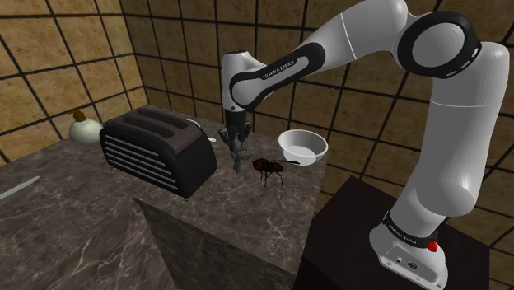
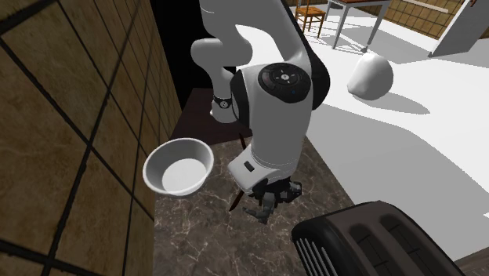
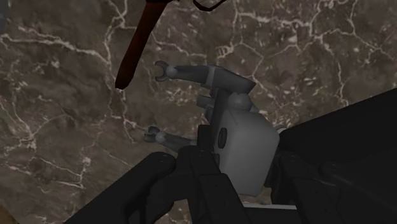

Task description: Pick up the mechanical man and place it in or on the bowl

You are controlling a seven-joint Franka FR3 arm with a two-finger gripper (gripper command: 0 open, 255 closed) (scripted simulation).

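The jaws are clenched on the mechanical man [image 3: 245, 143]. In the wrist view the black fingers [image 3: 202, 175] clasp its grey box-shaped body from both sides. The figure's two thin arms, each ending in a small claw, extend away from the hand over the dark marbled surface [image 3: 57, 114]. In the shoulder view the mechanical man [image 1: 239, 155] hangs directly beneath the downward-pointing hand, just beside the near corner of the black toaster [image 1: 156, 150]. Whether its lowest part touches the surface [image 1: 74, 222] cannot be determined. The white bowl [image 1: 302, 146] stands upright on the same surface, to the shoulder view's right of the figure and apart from it. A dark brown insect-like object [image 1: 268, 167] lies between figure and bowl, nearer the surface's front edge, close to the figure but not touching it. In the wrist view a reddish-brown rod [image 3: 137, 48] lies on the surface beyond the figure's arms. A white round-bodied vessel with a brown top [image 1: 82, 128] stands behind the toaster, near the brown tiled wall [image 1: 49, 49]. In the second exterior view the bowl [image 2: 179, 166] sits near the tiled wall [image 2: 70, 118]. There the white arm [image 2: 278, 118] comes down between the bowl and the toaster [image 2: 376, 243], with the mechanical man [image 2: 261, 208] at its lower end.
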